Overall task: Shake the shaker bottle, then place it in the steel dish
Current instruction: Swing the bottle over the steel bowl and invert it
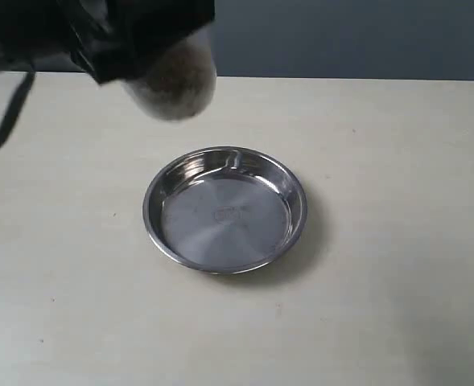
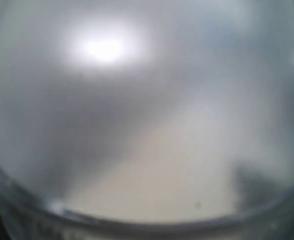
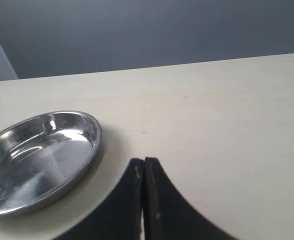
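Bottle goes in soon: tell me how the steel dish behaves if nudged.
The steel dish looks thin and shiny, so probably light and apt to slide on the smooth table. Its wide flat base should resist tipping.

I have the steel dish (image 1: 224, 209) sitting mid-table (image 1: 397, 241). The shaker bottle (image 1: 176, 84) is in my left gripper (image 1: 144, 48), raised off the table, behind-left of the dish.

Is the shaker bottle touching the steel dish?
Apart. The exterior view shows the shaker bottle up in the air beyond the steel dish, with bare table showing between them.
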Available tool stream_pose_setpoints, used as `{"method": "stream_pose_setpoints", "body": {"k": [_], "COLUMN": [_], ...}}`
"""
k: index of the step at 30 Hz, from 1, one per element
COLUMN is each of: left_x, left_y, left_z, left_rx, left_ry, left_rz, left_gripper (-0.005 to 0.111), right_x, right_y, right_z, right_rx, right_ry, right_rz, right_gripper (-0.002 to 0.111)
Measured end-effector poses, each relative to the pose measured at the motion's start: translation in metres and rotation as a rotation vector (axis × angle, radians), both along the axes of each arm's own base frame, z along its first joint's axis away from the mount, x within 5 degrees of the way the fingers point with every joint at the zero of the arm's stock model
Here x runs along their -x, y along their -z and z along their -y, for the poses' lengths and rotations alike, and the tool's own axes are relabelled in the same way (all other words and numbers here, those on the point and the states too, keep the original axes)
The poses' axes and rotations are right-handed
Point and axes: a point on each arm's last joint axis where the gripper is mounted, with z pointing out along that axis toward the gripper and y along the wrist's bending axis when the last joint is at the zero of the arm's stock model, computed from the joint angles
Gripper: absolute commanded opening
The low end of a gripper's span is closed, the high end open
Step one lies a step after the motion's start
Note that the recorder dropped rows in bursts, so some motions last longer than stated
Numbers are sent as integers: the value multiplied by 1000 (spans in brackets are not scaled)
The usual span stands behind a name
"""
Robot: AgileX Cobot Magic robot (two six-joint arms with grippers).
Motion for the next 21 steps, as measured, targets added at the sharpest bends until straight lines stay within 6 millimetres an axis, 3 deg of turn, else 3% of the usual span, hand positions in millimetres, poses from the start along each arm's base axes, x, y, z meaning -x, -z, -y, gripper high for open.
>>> {"method": "stream_pose_setpoints", "body": {"k": [2, 6, 7, 9, 12, 14, 19, 21], "left_x": [2, -14, -17, -17, -5, 0, -19, -17], "left_y": [0, 61, 69, 54, 0, -8, 71, 62], "left_z": [1, 6, 5, 5, 5, 3, 3, 4], "left_rx": [7, -75, -108, -105, -28, 6, -79, -86], "left_ry": [-2, -30, -42, -43, -14, -14, -75, -56], "left_rz": [-7, -256, -278, -214, 5, 20, -302, -243], "left_gripper": [0, 0, 0, 0, 0, 0, 0, 0], "right_x": [0, 0, 0, 0, 0, 0, 0, 0], "right_y": [0, 0, 0, 0, 0, 0, 0, 0], "right_z": [0, 0, 0, 0, 0, 0, 0, 0], "right_rx": [0, 0, 0, 0, 0, 0, 0, 0], "right_ry": [0, 0, 0, 0, 0, 0, 0, 0], "right_rz": [0, 0, 0, 0, 0, 0, 0, 0], "right_gripper": [-1, -1, -1, -1, -1, -1, -1, -1]}}
